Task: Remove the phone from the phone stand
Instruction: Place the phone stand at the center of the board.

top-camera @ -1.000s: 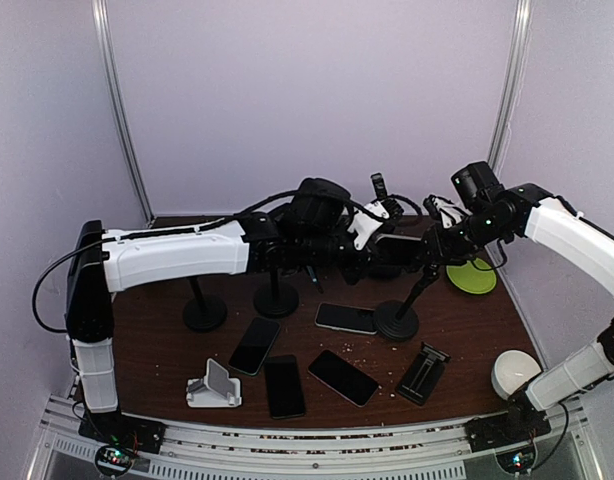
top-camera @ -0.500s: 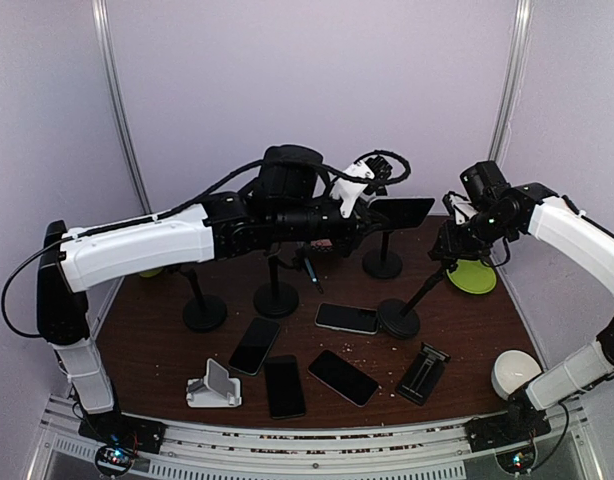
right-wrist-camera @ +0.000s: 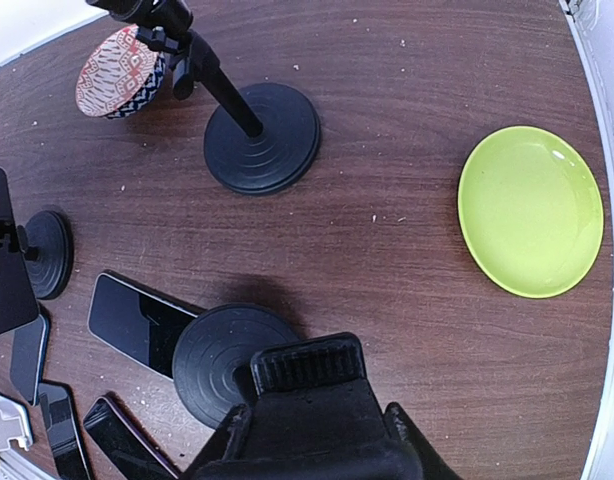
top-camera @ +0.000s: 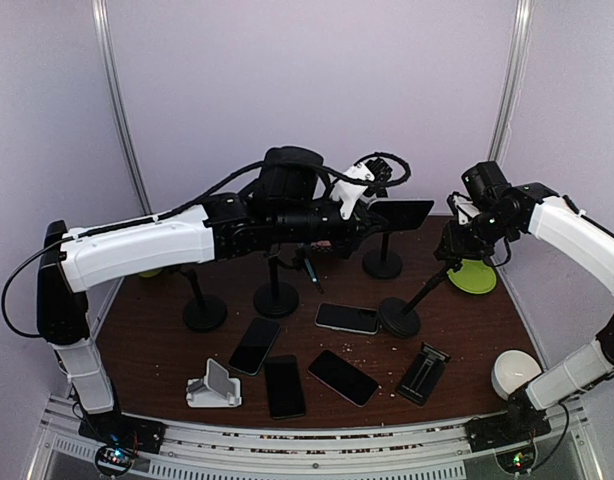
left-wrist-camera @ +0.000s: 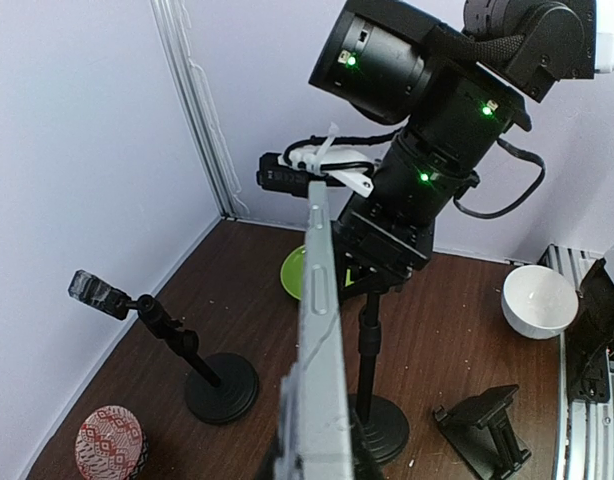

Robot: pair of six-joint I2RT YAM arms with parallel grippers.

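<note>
The phone (top-camera: pixel 402 212), dark and slim, hangs in the air above the table with my left gripper (top-camera: pixel 375 214) shut on it. In the left wrist view the phone (left-wrist-camera: pixel 322 320) shows edge-on, rising from the left gripper (left-wrist-camera: pixel 322 452). The phone stand (top-camera: pixel 419 290), a black pole on a round base, leans on the table right of centre. My right gripper (top-camera: pixel 455 241) is shut on its clamp head, apart from the phone. In the right wrist view the phone stand's clamp head (right-wrist-camera: pixel 307 375) fills the right gripper (right-wrist-camera: pixel 312 445), above the base (right-wrist-camera: pixel 212 360).
Several phones (top-camera: pixel 348 318) lie flat on the table's front half. A white stand (top-camera: pixel 214 388) and a black folding stand (top-camera: pixel 423 373) sit near the front edge. Other pole stands (top-camera: pixel 276 298) stand behind. A green plate (top-camera: pixel 471 276) and white bowl (top-camera: pixel 513 373) are at right.
My left arm has lifted up with the phone, pulling it clear of the stand's clamp. The right gripper has kept its hold on the stand.
</note>
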